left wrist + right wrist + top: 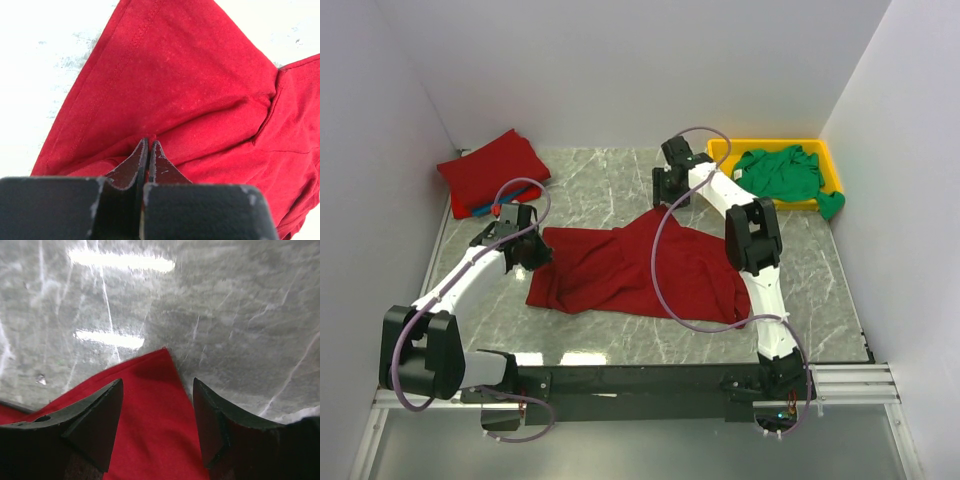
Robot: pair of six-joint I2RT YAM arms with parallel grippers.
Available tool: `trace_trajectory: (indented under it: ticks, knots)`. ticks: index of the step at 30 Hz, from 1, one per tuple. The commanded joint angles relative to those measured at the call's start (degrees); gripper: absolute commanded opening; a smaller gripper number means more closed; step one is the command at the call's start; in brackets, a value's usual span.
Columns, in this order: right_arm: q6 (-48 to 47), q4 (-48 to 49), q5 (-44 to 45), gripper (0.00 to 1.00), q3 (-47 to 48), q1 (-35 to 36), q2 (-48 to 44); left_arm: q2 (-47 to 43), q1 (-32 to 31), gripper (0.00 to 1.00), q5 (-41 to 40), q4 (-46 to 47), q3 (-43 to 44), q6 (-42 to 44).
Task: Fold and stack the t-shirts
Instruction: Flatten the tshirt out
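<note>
A dark red t-shirt (630,270) lies spread and rumpled mid-table. My left gripper (532,250) is shut on its left edge; the left wrist view shows the jaws closed on a fold of the red cloth (200,90). My right gripper (670,190) is open, just above the shirt's far corner (155,390), which lies between the fingers. A folded dark red shirt (492,168) sits at the back left on top of a blue one (510,195). A bright green shirt (782,172) lies crumpled in the yellow tray (720,150).
The yellow tray stands at the back right, green cloth hanging over its right rim. White walls close in the back and both sides. Grey marbled table (820,280) surrounds the shirt; a purple cable (665,290) lies across it.
</note>
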Motion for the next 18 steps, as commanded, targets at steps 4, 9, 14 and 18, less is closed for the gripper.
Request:
trace_trajectory:
  ticks: [4,9,14,18]
  knots:
    - [-1.54,-2.32,2.87,0.63,2.46,1.10,2.21,0.32,0.55,0.00,1.37,1.42,2.59,1.96]
    - [-1.63,-2.14,3.57,0.57,2.47,1.62,3.09,-0.12,0.90,0.00,1.37,1.16,2.06,1.88]
    - [-1.28,-2.40,3.92,0.36,2.38,1.62,3.62,-0.39,0.99,0.00,1.29,1.16,1.53,1.79]
    - [-0.58,-2.41,4.37,0.00,1.85,1.45,3.00,0.05,1.43,0.00,1.37,1.77,1.10,1.70]
